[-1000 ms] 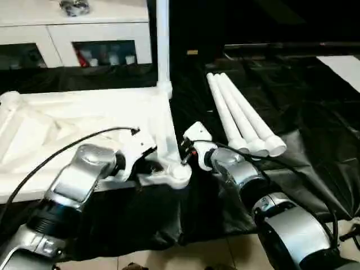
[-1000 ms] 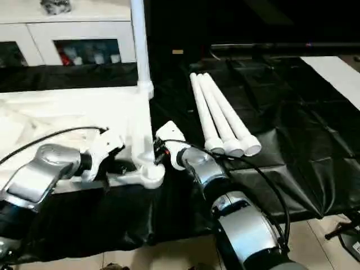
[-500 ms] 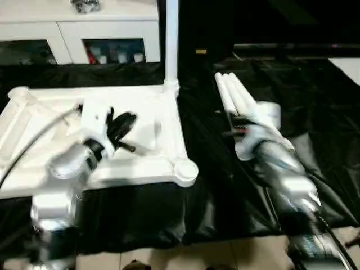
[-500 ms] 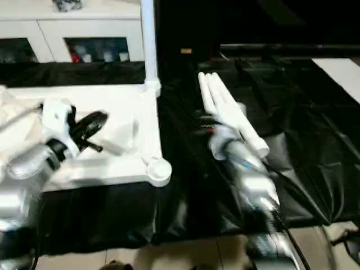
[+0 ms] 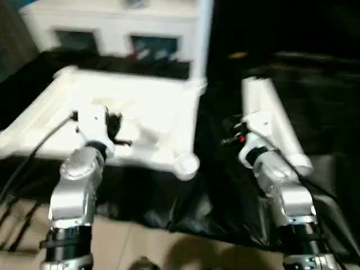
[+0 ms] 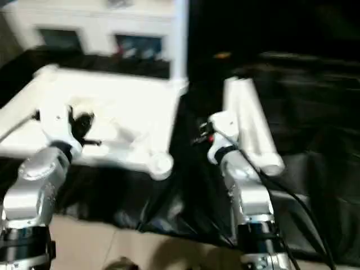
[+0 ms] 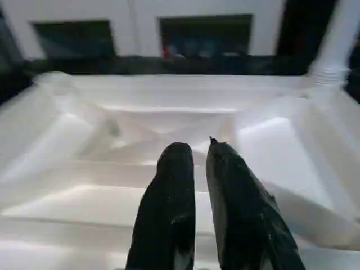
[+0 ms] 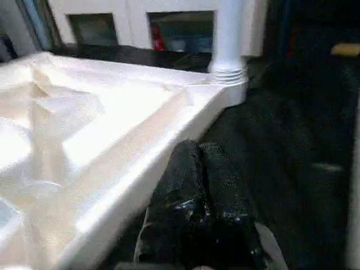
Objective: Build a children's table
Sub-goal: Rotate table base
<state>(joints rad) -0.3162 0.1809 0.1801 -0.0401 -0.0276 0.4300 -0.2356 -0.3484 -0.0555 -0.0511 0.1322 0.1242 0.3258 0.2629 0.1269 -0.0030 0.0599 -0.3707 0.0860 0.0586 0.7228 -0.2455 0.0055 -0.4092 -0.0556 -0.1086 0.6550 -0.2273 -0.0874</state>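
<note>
The children's table's white tabletop (image 5: 152, 107) lies underside up on the black cover. One white leg (image 5: 201, 39) stands upright in its far right corner socket. The near right corner socket (image 5: 185, 165) has nothing in it. Three loose white legs (image 5: 275, 118) lie side by side to the right of the tabletop. My left gripper (image 7: 196, 152) hovers over the ribbed underside with a narrow gap between its fingers, holding nothing. Between the tabletop's right edge and the loose legs, my right gripper (image 8: 198, 149) is shut and empty.
A white cabinet (image 5: 112, 22) with glass doors stands behind the work table. The black cover (image 5: 315, 79) stretches off to the right. Light floor (image 5: 140, 247) shows below the table's front edge.
Both grippers have left the near right corner socket. The left one now sits over the tabletop with its fingers slightly parted, the right one beside the loose legs. The camera has also shifted.
</note>
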